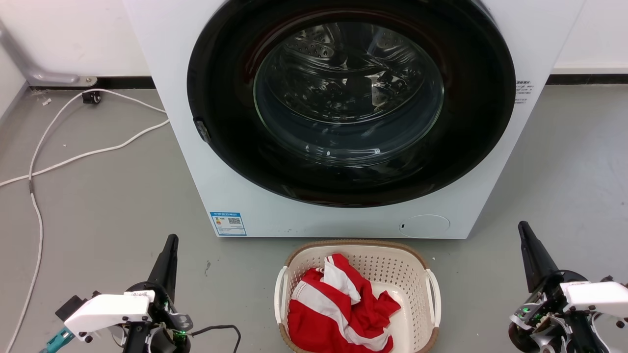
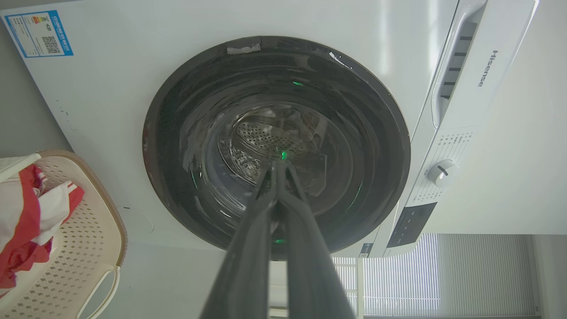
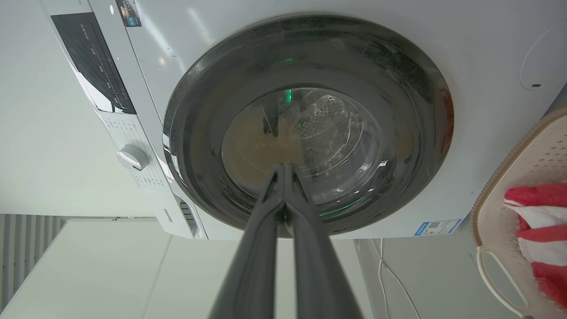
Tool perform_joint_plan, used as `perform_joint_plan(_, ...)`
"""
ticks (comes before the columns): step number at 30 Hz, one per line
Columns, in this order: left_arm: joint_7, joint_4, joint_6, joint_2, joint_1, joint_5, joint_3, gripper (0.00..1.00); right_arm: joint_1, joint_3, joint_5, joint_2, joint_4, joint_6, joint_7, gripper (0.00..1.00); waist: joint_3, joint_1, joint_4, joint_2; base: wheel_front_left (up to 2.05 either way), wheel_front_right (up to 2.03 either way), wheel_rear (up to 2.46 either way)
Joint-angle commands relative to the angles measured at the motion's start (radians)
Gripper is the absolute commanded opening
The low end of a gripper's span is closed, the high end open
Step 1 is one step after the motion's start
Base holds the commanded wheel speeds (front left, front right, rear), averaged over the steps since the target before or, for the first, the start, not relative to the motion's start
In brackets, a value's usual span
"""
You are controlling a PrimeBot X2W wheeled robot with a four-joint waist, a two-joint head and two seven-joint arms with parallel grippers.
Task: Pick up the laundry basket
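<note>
While the head view takes in most of the basket (image 1: 392, 267), standing on the floor just before the washer (image 1: 167, 73), between the two grippers and well apart from both, each wrist view catches part of it with a loop handle. There is one basket with two white handles (image 1: 280, 289) and one heap of red-and-white cloth (image 1: 338, 309) inside. Both wrist views add the washer's one dial (image 2: 443, 173) and dark panel (image 2: 409, 226). White cable (image 1: 73, 157) lies on the floor to the washer's left. Left gripper (image 1: 171, 242) and right gripper (image 1: 525, 231) each have two fingers pressed together to a point, holding nothing, aimed at the one round door (image 1: 343, 98).
</note>
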Motion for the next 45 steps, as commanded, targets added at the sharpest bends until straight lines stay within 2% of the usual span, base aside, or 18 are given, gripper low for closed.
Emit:
perform_joint_plan(1, 0.001, 0.001, -0.003, 0.000, -0.011, 0.005, 0.004, 0.00, -0.014, -0.001, -0.003, 0.003, 0.002, 0.003, 0.001, 0.00, 0.000, 0.0000, 0.000, 0.0000, 0.00, 0.00, 0.00)
perform_joint_plan(2, 0.002, 0.001, -0.003, 0.000, -0.011, 0.005, 0.003, 0.00, -0.014, -0.001, -0.003, 0.003, 0.002, 0.003, 0.001, 0.00, 0.000, 0.0000, 0.000, 0.0000, 0.00, 0.00, 0.00)
perform_joint_plan(3, 0.000, 0.002, 0.000, -0.001, 0.002, 0.000, -0.001, 1.00, 0.002, 0.001, 0.000, 0.000, 0.002, 0.000, 0.000, 1.00, 0.000, 0.0000, 0.000, 0.0000, 0.00, 0.00, 0.00)
perform_joint_plan(14, -0.053, -0.026, 0.000, -0.001, 0.009, 0.024, -0.067, 1.00, 0.027, 0.030, -0.038, -0.002, -0.031, 0.000, -0.052, 1.00, -0.001, 0.0000, 0.000, 0.0000, 0.00, 0.00, 0.00)
perform_joint_plan(19, -0.077, -0.043, 0.000, -0.001, 0.015, 0.076, -0.088, 1.00, 0.038, 0.044, -0.097, -0.012, -0.042, 0.000, -0.077, 1.00, -0.004, 0.0000, 0.000, 0.0000, 0.00, 0.00, 0.00)
perform_joint_plan(28, -0.115, -0.062, -0.001, -0.001, 0.022, 0.307, -0.127, 1.00, 0.055, 0.055, -0.350, -0.022, -0.067, 0.001, -0.116, 1.00, -0.013, 0.0000, 0.000, 0.0000, 0.00, 0.00, 0.00)
perform_joint_plan(29, -0.128, -0.070, -0.001, -0.001, 0.024, 0.387, -0.138, 1.00, 0.062, 0.061, -0.435, -0.020, -0.075, 0.001, -0.128, 1.00, -0.015, 0.0000, -0.001, 0.0000, 0.00, 0.00, 0.00)
perform_joint_plan(45, -0.185, -0.100, 0.023, 0.000, 0.030, 0.754, -0.165, 1.00, 0.076, 0.051, -0.819, -0.014, -0.118, 0.001, -0.153, 1.00, -0.016, 0.0000, -0.003, 0.0000, 0.00, 0.00, 0.00)
